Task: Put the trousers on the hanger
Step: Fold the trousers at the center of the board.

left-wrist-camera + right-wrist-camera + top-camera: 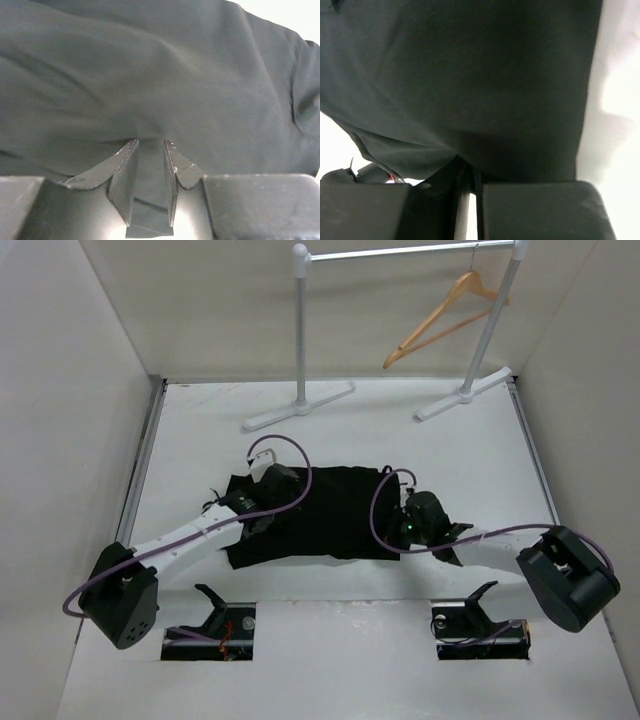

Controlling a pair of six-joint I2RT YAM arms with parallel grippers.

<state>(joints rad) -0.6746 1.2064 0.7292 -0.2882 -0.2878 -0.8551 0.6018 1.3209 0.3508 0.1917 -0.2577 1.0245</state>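
Black trousers [330,510] pinched on the desk [420,440].
The left fingers [125,175] are part open above them and the right fingers [442,187] clamp narrowly on them; the hanger [440,308] hangs on the rail [400,252].

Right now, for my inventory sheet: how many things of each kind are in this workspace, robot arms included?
trousers: 1
hanger: 1
clothes rail: 1
robot arms: 2
Total: 5
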